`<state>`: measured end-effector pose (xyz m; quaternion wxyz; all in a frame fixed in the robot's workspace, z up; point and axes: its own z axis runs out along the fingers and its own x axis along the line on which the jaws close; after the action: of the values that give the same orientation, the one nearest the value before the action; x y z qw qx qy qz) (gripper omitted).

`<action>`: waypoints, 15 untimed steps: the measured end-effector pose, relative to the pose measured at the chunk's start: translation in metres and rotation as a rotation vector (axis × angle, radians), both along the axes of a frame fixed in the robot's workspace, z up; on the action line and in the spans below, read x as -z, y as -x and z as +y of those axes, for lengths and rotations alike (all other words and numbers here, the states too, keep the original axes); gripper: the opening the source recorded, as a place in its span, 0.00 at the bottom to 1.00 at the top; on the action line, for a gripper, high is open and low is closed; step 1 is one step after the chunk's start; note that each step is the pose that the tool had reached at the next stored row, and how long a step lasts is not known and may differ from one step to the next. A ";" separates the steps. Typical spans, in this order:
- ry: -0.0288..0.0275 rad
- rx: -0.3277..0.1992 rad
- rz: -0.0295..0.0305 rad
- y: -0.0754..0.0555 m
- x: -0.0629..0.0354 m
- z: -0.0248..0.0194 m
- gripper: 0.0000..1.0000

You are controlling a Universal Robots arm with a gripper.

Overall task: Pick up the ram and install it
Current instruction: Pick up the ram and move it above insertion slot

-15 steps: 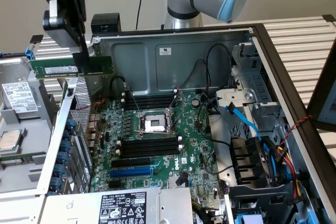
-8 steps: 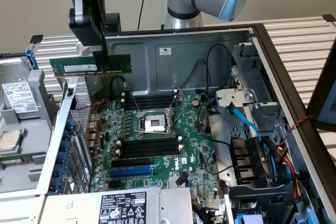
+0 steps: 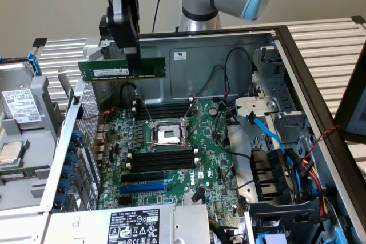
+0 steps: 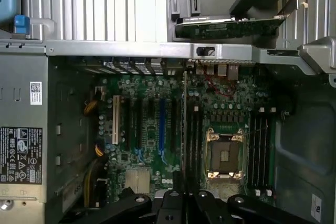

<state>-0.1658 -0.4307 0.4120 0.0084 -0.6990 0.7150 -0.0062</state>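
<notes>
The ram (image 3: pixel 108 70), a long green stick with a white label strip, hangs level in the air above the far left corner of the open computer case. My gripper (image 3: pixel 133 60) is shut on its right half from above. Below it lies the green motherboard (image 3: pixel 209 170) with a CPU socket (image 3: pixel 170 135) between two banks of long black slots (image 3: pixel 163 158). In the wrist view the ram (image 4: pixel 185 124) appears edge-on as a thin line running out from my gripper (image 4: pixel 185 190), lined up over the black slots (image 4: pixel 195 140) beside the CPU socket (image 4: pixel 224 156).
A blue slot (image 3: pixel 143 187) and a power supply (image 3: pixel 134 224) sit at the near side of the case. A drive cage with blue and black cables (image 3: pixel 274 170) stands on the exterior view's right. A hard drive (image 3: pixel 17 112) lies outside the case on the left.
</notes>
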 end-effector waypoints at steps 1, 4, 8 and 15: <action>0.0000 0.000 0.0001 -0.004 0.0000 0.0000 0.13; 0.0000 0.000 0.0003 -0.018 0.0000 0.0000 0.13; 0.0000 0.000 0.0046 -0.035 0.0000 0.0000 0.13; -0.0002 0.000 0.0068 -0.035 0.0000 0.0000 0.13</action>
<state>-0.1311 -0.4307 0.4120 0.0061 -0.6991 0.7150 -0.0037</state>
